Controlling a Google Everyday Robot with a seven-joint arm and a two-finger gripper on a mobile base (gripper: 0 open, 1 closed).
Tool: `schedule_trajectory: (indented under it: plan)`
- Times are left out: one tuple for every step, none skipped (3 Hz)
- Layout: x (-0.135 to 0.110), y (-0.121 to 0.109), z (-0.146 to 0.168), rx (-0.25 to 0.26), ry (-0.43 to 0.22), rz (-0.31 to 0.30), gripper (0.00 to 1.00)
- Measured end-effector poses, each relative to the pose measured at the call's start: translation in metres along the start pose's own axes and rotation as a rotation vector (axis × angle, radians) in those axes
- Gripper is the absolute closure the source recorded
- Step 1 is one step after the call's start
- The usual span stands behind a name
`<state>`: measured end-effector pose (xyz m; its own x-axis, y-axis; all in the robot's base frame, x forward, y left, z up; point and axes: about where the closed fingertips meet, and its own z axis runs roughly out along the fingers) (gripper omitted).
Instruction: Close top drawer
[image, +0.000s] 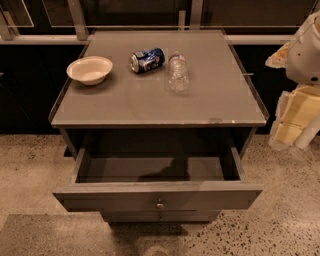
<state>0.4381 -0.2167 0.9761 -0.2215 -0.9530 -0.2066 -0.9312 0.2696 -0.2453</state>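
The top drawer (157, 195) of a grey cabinet is pulled far out toward the camera. Its plain wide front carries a small round metal knob (160, 204). The shallow grey box (150, 169) behind the front looks empty. A narrower drawer front (160, 216) with a similar knob shows just below it. My gripper (292, 122), cream-coloured under a white arm joint (307, 50), hangs at the right edge of the view. It is beside the cabinet's right side, higher than the tabletop, and apart from the drawer.
On the cabinet top (215, 102) are a white bowl (90, 69) at the left, a blue can (147, 59) on its side, and a clear plastic bottle (177, 72) lying down. Speckled floor (30, 165) surrounds the cabinet. A dark wall stands behind.
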Motion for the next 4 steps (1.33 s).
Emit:
schedule_trajectory:
  plan:
    - [-0.001,0.001,-0.003,0.019,-0.007,-0.003,0.00]
    - [0.004,0.022,0.007,0.035,-0.069,-0.016,0.00]
    - [0.036,0.056,0.075,-0.027,-0.198,0.049,0.00]
    - [0.064,0.102,0.181,-0.136,-0.378,0.167,0.00]
